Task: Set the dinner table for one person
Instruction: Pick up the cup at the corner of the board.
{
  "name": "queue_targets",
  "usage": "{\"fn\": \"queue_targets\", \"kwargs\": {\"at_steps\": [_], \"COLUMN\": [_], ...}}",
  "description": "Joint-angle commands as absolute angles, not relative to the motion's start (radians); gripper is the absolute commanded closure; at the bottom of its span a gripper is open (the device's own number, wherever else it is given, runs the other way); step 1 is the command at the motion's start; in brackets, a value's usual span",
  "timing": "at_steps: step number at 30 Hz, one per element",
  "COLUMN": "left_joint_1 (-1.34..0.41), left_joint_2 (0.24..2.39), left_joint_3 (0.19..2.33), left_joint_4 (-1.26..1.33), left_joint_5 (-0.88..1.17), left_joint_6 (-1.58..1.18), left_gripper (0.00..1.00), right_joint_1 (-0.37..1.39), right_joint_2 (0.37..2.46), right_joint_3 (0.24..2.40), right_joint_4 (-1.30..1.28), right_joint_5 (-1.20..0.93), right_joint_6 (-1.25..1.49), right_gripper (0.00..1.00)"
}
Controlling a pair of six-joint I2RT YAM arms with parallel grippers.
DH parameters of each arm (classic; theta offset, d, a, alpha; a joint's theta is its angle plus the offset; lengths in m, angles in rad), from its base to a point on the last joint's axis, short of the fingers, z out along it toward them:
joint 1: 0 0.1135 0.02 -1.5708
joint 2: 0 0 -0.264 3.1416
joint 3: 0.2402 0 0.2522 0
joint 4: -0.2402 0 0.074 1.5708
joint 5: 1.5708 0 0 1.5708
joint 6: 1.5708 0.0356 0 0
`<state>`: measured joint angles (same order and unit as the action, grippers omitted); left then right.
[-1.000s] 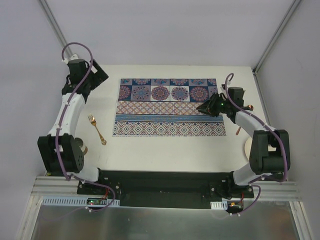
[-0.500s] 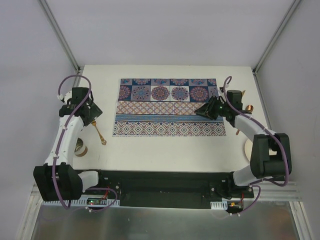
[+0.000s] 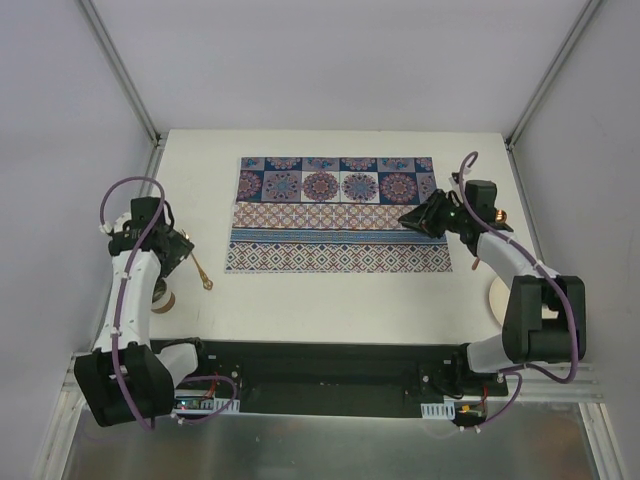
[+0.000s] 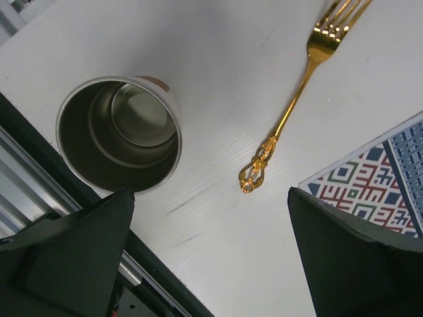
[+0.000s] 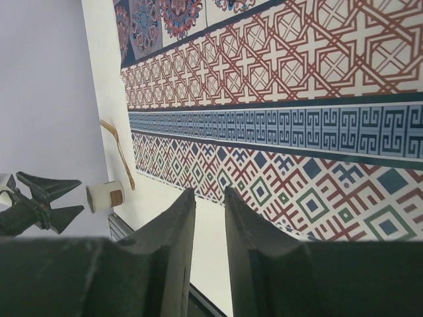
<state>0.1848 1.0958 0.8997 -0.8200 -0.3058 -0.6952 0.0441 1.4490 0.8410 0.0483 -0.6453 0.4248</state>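
Underneath everything, from rail to rail: the dinner table (image 3: 330, 300), a large flat white rectangular top edged in aluminium framing.

At the far left, low over its near-left part: the left gripper (image 3: 178, 245), spread as wide as can be and holding nothing. Looks down at a slant, in its wrist view, between a short round brushed-steel cup (image 4: 119, 135), upright and empty, and a slim ornate gold fork (image 4: 291, 105) lying flat, tines pointing away from the arms' bases. Seems poised to pick one of the two. Probably opened that far because the cup needs a broad bite, though equally ready for the fork. Neither yet at the setting; both apart from each other and just left of the mat.

In the middle: a rectangular cloth placemat (image 3: 338, 213) in blue, red and cream patterned bands, lying flat and bare, presumably laid there to mark the one diner's place.

Over the mat's right end: the right gripper (image 3: 412, 220), pinched down to a slim slit with nothing visible in it, tips well above the cloth. Not touching it; likely there to smooth or square the mat.

Further right, beside the mat: thin copper-coloured utensils (image 3: 477, 263), too small to name, and a pale round plate (image 3: 494, 297) half hidden behind the right arm — waiting, by the look of it, for a move onto the mat.
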Motion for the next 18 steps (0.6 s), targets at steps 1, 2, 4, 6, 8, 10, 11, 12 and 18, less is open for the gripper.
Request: {"fn": "queue_targets", "kwargs": {"at_steps": [1,2,4,6,8,10,11,12,18], "left_joint_1": [0.255,0.27,0.298,0.308,0.311,0.314,0.316,0.318,0.327], "left_joint_2": [1.081,1.103,1.132,1.169,1.199,1.227,1.238,1.249,1.342], "left_joint_3": [0.89,0.888,0.884,0.882,0.882,0.891,0.891,0.897,0.919], "left_joint_4": [-0.83,-0.825,-0.808,-0.786,-0.767,-0.746,-0.741,-0.735,-0.706], "left_joint_5": [-0.284,-0.276,-0.256,-0.247,-0.235,-0.23,-0.23,-0.23,-0.222], "left_joint_6": [-0.704,-0.701,-0.703,-0.71,-0.716,-0.722,-0.724,-0.727,-0.733], "left_gripper": [0.01,0.01,0.01,0.01,0.01,0.02,0.02,0.02,0.03], "right_joint_1": [0.018,0.017,0.011,0.002,0.003,0.002,-0.017,-0.023,-0.044], "right_joint_2": [1.387,1.384,1.376,1.368,1.358,1.353,1.345,1.342,1.325], "right_joint_3": [0.828,0.828,0.824,0.819,0.816,0.813,0.811,0.81,0.801], "right_joint_4": [0.064,0.064,0.066,0.064,0.064,0.066,0.066,0.064,0.063], "right_joint_5": [-0.673,-0.675,-0.678,-0.68,-0.68,-0.68,-0.681,-0.681,-0.681], "right_joint_6": [0.414,0.411,0.417,0.417,0.42,0.425,0.425,0.426,0.428], "right_gripper": [0.73,0.73,0.73,0.73,0.73,0.73,0.73,0.73,0.73]}}
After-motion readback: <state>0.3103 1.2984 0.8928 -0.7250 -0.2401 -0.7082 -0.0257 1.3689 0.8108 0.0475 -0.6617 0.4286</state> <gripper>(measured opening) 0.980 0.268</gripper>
